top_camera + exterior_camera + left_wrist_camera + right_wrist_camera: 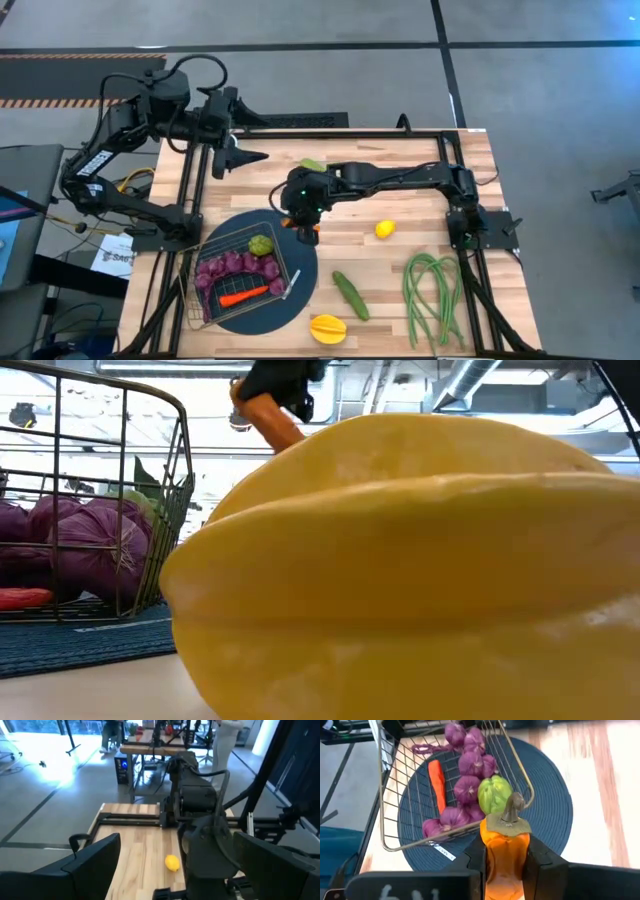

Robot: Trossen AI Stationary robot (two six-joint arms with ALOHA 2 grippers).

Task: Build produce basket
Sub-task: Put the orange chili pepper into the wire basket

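The orange pepper is held above the counter, just off the basket's corner, over the rim of the dark round mat. Its long axis runs along the fingers, with the brownish stem pointing out past the fingertips toward the basket. The skin is smooth and glossy orange, capped by a dull tan calyx.

The right gripper has its fingers clamped on the pepper's two sides. In the high view this gripper hangs beside the basket's near corner.

The basket of thin wire grid sits flat on the mat. It holds a string of purple bulbs, a green pepper at the corner nearest the gripper, and a red pepper lying lengthwise along the wires. A small white tag hangs at its edge.

Out on the counter lie a green cucumber, a yellow-orange fruit near the front edge, a lemon and long green beans.

The left gripper waits at the counter's back left corner, fingers apart.
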